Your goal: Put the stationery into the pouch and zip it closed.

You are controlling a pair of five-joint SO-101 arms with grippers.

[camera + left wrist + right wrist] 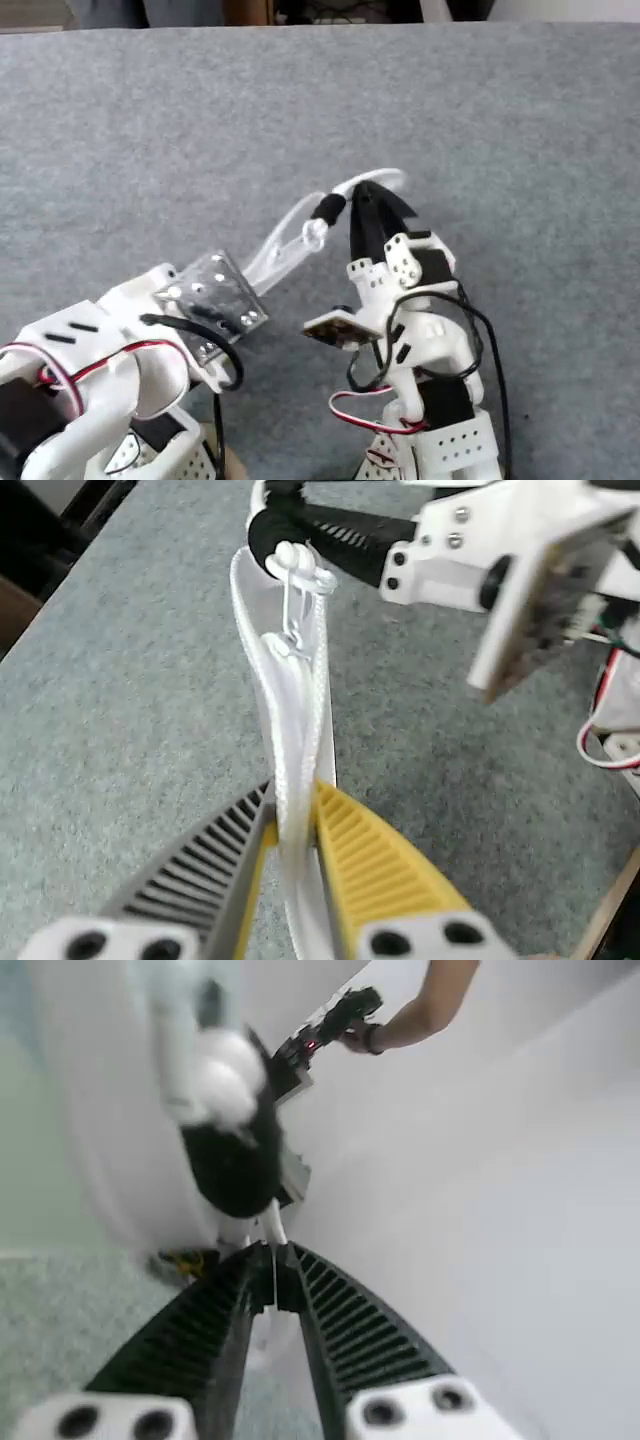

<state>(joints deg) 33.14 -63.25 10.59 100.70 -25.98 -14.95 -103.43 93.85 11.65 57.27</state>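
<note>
Because, above the grey surface (150, 130), the clear pouch (280, 250) is stretched as a thin strip with an arm at each end, the job looks to have reached its zipping stage rather than its loading stage. The left fingers (315, 805), one grey and one yellow, are clamped flat on the near end of the pouch. The black right fingers (280, 1260) are pinched tight on a thin white edge at its far end. Whether the stationery is inside cannot be told: the pouch is seen edge-on and looks slim. The white zip pull (300, 565) sits just beside the right fingers and well apart from the left fingers. I cannot tell whether that end means shut or open, so drawing or confirming the zip is probably what remains.
</note>
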